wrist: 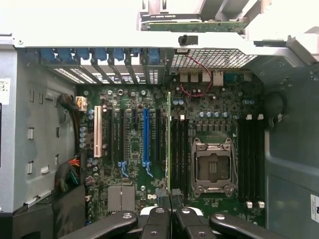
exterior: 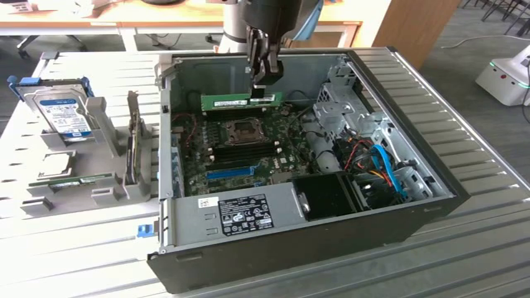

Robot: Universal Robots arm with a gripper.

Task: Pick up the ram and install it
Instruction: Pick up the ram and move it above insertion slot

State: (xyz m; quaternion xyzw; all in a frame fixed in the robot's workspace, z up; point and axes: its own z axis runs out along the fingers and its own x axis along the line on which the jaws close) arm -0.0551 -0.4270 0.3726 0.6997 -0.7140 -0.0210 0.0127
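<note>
Exterior view overlooks the case obliquely; wrist view (closer) faces the shared motherboard.

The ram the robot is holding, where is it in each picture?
Exterior view: the ram is level in the gripper, inside the case, beyond the CPU socket.
Wrist view: the ram is the thin green edge between the blue slot and the CPU socket.
Shared landmark: the CPU socket.

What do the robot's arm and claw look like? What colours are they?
The claw is black, made of jointed links with shiny round silver bolts. Its two fingers are narrow and straight. The arm is a silver-grey tube with a light blue part.
</note>
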